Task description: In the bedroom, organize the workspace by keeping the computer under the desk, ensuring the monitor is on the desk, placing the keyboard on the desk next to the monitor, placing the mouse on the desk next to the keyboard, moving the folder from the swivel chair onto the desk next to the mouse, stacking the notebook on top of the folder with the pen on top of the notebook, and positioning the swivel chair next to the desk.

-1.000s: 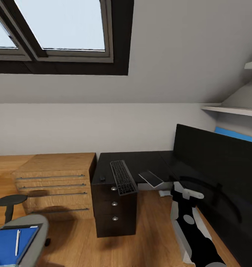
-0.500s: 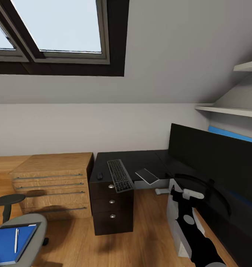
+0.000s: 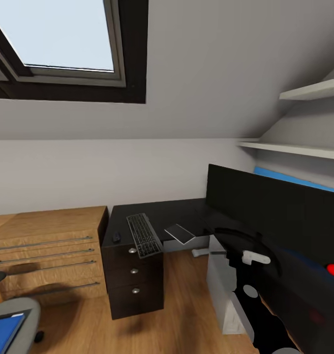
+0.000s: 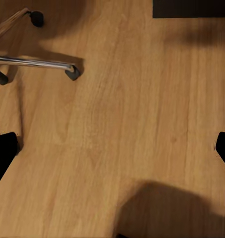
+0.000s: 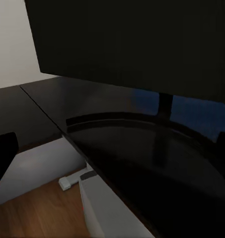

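We stand with the right claw [image 5: 112,148] spread wide and empty near the monitor [image 3: 280,216] on the tabletop [image 3: 162,214], left claw [image 4: 112,148] likewise open over floor; folder [image 3: 2,332] sits on the swivel chair [image 3: 14,314], and a swing could clip the monitor's stand.

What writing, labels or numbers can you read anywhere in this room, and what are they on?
None can be read.
The keyboard shows rows of keys, but any legends are too small to make out.
The monitor screen is plain black, with no logo visible.
The folder cover is plain blue.
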Tool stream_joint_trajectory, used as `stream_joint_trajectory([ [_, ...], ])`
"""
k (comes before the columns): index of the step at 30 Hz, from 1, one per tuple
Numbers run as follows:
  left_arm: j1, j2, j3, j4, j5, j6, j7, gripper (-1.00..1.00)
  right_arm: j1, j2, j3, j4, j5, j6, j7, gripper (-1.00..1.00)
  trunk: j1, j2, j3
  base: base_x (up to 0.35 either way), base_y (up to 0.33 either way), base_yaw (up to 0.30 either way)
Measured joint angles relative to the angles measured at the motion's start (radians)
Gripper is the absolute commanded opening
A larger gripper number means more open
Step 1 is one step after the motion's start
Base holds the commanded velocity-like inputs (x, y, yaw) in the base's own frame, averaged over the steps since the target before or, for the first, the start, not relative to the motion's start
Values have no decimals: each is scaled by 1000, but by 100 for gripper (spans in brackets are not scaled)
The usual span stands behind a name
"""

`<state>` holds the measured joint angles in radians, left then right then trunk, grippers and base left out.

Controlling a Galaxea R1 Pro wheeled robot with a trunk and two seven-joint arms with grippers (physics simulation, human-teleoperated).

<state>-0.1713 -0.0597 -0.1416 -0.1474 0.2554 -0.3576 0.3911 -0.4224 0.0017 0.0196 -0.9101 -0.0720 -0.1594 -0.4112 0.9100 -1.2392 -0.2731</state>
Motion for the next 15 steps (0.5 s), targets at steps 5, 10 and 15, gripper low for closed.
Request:
stream_joint_trajectory([
  [5,0,0,0,0,0,0,0,100,0,0,0,0,0,0,0,100,0,0,4,0,0,-230],
  [10,0,0,0,0,0,0,0,100,0,0,0,1,0,0,1,100,0,0,8,0,0,-230],
  [15,0,0,0,0,0,0,0,100,0,-1,0,0,0,0,1,100,0,0,12,0,0,-230],
])
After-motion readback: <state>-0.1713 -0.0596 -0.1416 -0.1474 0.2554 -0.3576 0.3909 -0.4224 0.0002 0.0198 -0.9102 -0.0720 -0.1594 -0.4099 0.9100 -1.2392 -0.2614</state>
